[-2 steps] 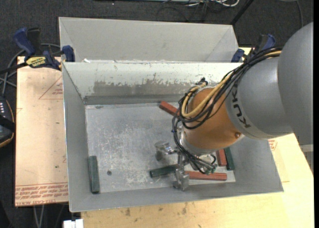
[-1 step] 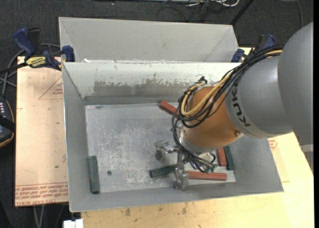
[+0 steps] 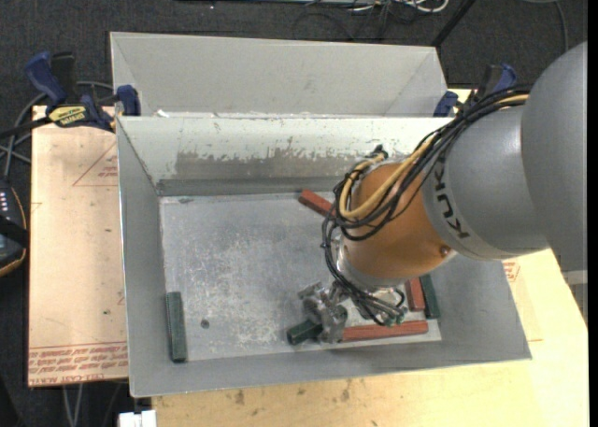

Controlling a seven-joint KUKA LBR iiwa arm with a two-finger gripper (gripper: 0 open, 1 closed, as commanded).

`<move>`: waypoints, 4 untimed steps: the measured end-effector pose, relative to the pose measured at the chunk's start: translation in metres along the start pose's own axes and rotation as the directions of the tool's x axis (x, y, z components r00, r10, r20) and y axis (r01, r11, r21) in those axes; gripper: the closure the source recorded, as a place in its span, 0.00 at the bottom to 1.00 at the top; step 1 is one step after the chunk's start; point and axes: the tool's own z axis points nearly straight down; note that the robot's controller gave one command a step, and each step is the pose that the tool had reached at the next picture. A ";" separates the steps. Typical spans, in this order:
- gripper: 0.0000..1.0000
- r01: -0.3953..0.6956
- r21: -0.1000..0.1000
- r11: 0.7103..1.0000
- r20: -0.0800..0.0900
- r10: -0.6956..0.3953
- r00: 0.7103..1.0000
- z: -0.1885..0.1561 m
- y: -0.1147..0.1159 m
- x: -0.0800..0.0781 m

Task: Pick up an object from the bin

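Observation:
My gripper (image 3: pixel 324 311) is low over the bin floor near the front wall, right of the middle, under the orange wrist cover. A small dark green block (image 3: pixel 301 333) lies right at its lower left, touching or nearly touching it. A flat red strip (image 3: pixel 385 329) lies along the front wall just to the gripper's right, partly under it. A dark green bar (image 3: pixel 428 295) stands on the floor further right, half hidden by the wrist.
A red stick (image 3: pixel 315 200) lies by the back wall, its right end hidden by the arm. A long dark green bar (image 3: pixel 175 326) lies in the front left corner. The arm covers the bin's right part; the floor's left and middle are bare metal.

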 end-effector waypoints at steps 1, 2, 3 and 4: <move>1.00 0.001 0.000 1.000 0.000 -0.001 1.000 -0.009 0.001 -0.001; 1.00 0.002 0.000 1.000 0.001 -0.002 1.000 -0.026 0.001 -0.002; 1.00 0.003 0.001 1.000 0.003 -0.003 1.000 -0.068 0.002 -0.003; 1.00 0.003 0.001 1.000 0.005 -0.003 1.000 -0.104 0.002 -0.005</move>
